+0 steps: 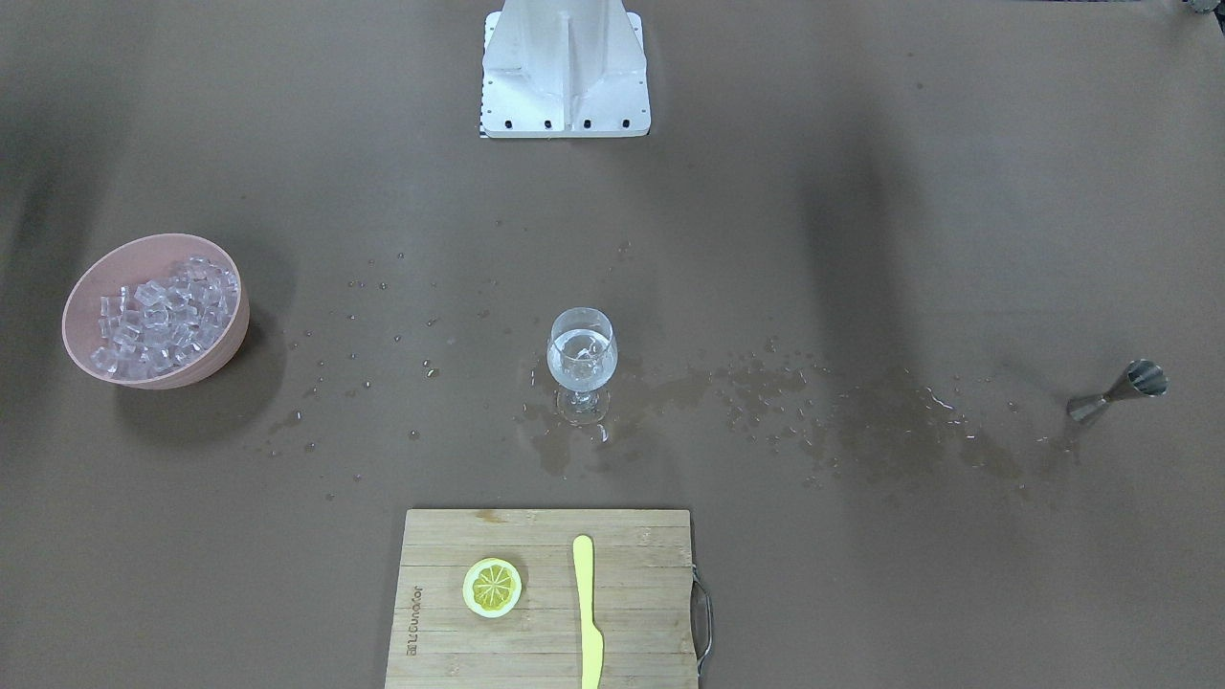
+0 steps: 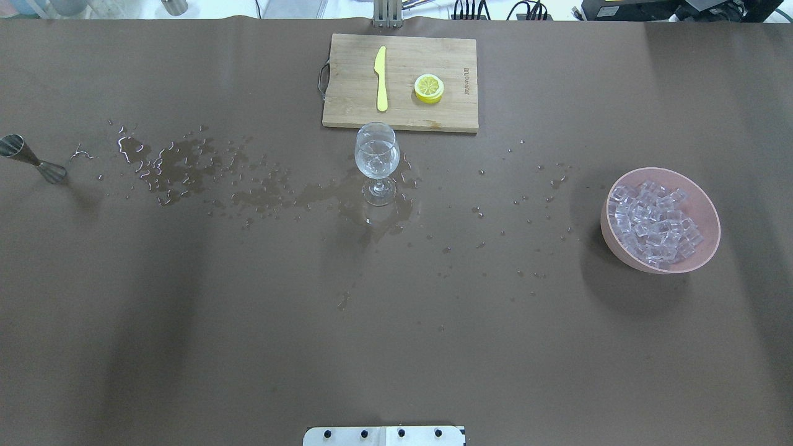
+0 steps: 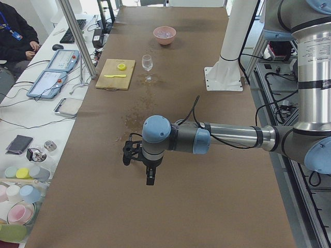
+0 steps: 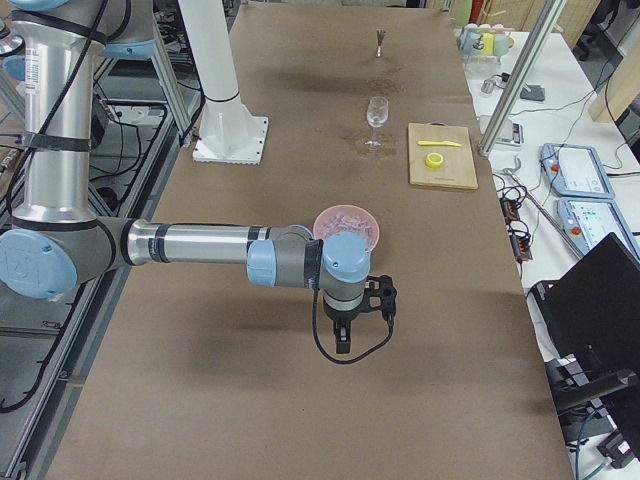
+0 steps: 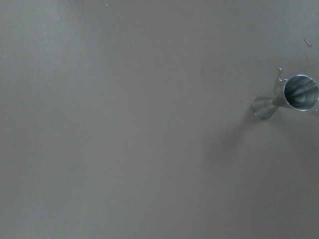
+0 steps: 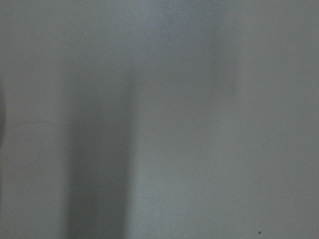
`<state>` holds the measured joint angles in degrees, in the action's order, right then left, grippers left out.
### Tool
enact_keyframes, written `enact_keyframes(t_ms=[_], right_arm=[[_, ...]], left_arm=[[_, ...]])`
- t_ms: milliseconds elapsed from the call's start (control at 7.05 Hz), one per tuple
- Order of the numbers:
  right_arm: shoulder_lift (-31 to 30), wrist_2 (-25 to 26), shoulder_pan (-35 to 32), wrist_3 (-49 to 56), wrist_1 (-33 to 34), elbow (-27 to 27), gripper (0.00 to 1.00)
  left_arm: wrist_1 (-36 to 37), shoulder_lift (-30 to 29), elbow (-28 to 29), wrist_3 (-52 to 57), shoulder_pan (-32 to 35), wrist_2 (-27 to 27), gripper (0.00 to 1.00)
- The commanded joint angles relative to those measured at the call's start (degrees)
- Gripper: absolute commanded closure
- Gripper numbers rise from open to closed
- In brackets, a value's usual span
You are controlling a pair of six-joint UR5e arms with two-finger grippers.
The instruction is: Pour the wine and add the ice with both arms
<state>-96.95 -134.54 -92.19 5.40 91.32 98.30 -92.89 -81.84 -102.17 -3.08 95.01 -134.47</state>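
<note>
The left end effector (image 3: 138,164) and right end effector (image 4: 358,308) hang over the bench (image 2: 248,341); I cannot tell whether either is apart or together. The wine (image 1: 581,356) sits in the glass (image 1: 582,383) and the ice (image 1: 163,321) in the pink bowl (image 1: 86,287). Pouring looks done, so the right arm should probably reach for ice.

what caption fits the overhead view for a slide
A wine glass stands amid spilled droplets, between jigger and pink bowl of ice
</note>
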Motion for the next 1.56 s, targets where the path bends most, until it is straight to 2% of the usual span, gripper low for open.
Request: enact_keyframes(t_ms=[0, 284, 993, 1418], right_arm=[[-0.08, 0.07, -0.36, 0.22, -0.09, 0.49, 0.0], [0.8, 2.43, -0.36, 0.05, -0.09, 0.58, 0.0], [0.71, 2.35, -0.36, 0.05, -0.09, 2.25, 0.0], [0.45, 2.18, -0.36, 0.05, -0.09, 3.91, 0.0]], left_arm=[[-0.1, 0.1, 0.04, 0.09, 0.0, -0.09, 0.02], [-0.19, 0.63, 0.12, 0.09, 0.0, -0.35, 0.02], [-0.01, 2.48, 0.12, 0.09, 0.0, -0.18, 0.02], [0.07, 2.48, 2.23, 0.09, 0.0, -0.09, 0.02]])
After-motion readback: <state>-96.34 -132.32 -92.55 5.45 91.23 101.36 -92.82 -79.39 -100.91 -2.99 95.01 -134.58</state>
